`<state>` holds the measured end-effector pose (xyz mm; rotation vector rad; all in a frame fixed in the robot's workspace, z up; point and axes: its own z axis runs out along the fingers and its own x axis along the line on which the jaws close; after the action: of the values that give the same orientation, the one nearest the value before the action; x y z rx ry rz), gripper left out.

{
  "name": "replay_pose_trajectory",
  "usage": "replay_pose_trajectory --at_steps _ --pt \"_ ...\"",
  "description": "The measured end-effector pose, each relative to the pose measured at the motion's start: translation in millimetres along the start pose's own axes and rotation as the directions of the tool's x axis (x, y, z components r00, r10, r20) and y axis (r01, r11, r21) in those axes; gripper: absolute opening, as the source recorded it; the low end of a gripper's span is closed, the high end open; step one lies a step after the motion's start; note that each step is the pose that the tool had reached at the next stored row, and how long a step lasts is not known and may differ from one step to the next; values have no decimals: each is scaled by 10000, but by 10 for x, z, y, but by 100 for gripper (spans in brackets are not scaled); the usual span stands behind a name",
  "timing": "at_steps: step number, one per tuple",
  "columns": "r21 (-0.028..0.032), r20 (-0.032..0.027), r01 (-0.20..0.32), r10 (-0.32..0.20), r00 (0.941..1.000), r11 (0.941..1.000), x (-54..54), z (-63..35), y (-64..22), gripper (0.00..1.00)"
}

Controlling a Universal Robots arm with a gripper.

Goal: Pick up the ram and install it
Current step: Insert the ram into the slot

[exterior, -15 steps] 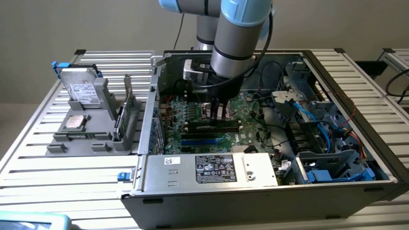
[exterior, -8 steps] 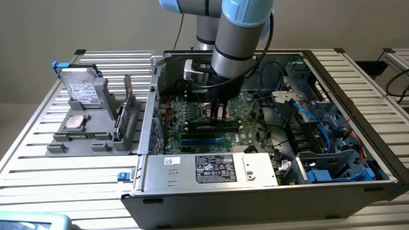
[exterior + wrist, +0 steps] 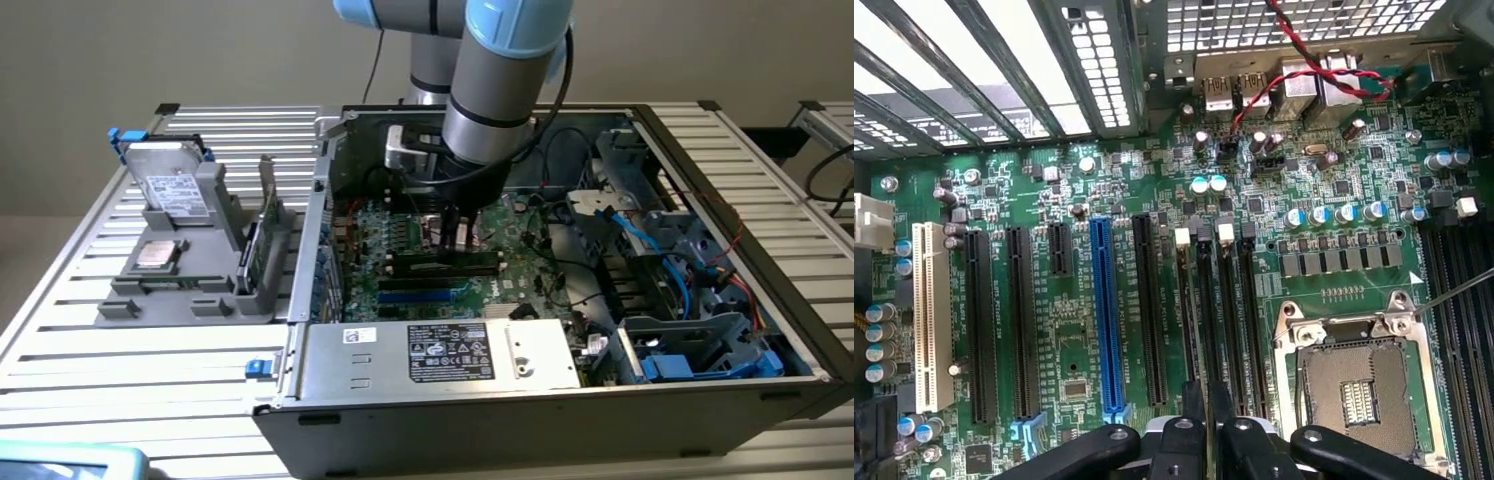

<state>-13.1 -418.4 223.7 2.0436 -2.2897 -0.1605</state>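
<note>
My gripper (image 3: 461,245) reaches down into the open computer case (image 3: 400,420), low over the green motherboard (image 3: 1054,330). Its two dark fingers (image 3: 1189,430) stand almost together, shut on the ram (image 3: 475,238), a thin stick hanging under them. In the wrist view the gripper (image 3: 1206,410) holds the ram edge-on, so little of it shows. It is lined up along the black memory slots with white latches (image 3: 1226,232). These slots lie between the long black card slots and the empty processor socket (image 3: 1354,385).
More dark memory slots (image 3: 1459,330) run beside the socket's other side. Left of the case, a grey fixture (image 3: 120,300) carries a hard drive (image 3: 174,185), a square silver chip (image 3: 158,255) and a green expansion card (image 3: 274,225). The power supply (image 3: 441,350) and loose cables (image 3: 627,230) crowd the case.
</note>
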Motion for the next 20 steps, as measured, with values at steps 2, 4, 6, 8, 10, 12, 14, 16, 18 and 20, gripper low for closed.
replay_pose_trajectory --at_steps 2,4,6,8,10,12,14,16,18,20 --pt "-2 -3 66 -66 10000 10000 0 1 -1 14" --pt "-6 -2 127 -127 9999 9999 0 3 -3 14" --pt "-11 5 183 -183 9998 9998 1 6 -5 14" --pt "-18 4 237 -237 9997 9997 2 7 -7 14" --pt "-20 4 255 -255 9997 9997 2 8 -7 14" --pt "-20 17 274 -274 9996 9996 2 11 -8 14" --pt "-21 18 288 -288 9996 9996 3 15 -8 14" --pt "-23 17 296 -296 9996 9996 2 17 -8 16" --pt "-22 18 299 -299 9996 9995 2 18 -9 28" --pt "-22 19 300 -300 9995 9995 3 18 -9 34"
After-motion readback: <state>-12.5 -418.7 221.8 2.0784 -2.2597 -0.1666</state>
